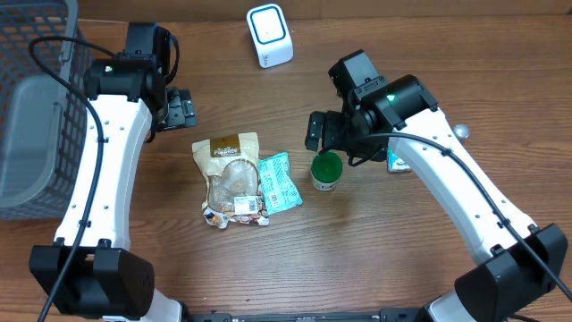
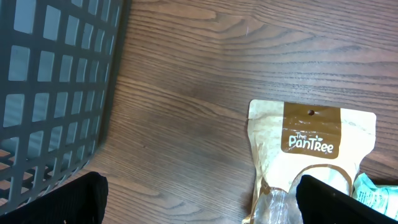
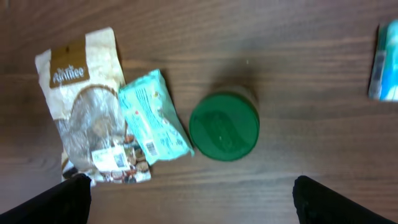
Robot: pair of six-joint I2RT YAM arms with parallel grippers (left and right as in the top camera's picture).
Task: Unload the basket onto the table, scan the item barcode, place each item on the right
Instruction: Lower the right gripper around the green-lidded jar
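The grey mesh basket (image 1: pixel 27 116) is occupying the left edge of the table (image 1: pixel 429 54); its contents cannot be determined. The left gripper (image 1: pixel 183 109) is hovering between the basket and the snack pouch (image 1: pixel 231 170), jaws spread wide, gripping and touching nothing. The pouch is lying flat at centre, with the teal packet (image 1: pixel 280 181) lying against its right edge. The green-lidded jar (image 1: pixel 327 170) is standing upright just beside the packet. The right gripper (image 1: pixel 323 134) is hanging above the jar, jaws spread wide and gripping nothing; it is not touching the lid. The white scanner (image 1: pixel 269 36) is standing near the far edge, well apart from the items. Bare wood is lying open between them.
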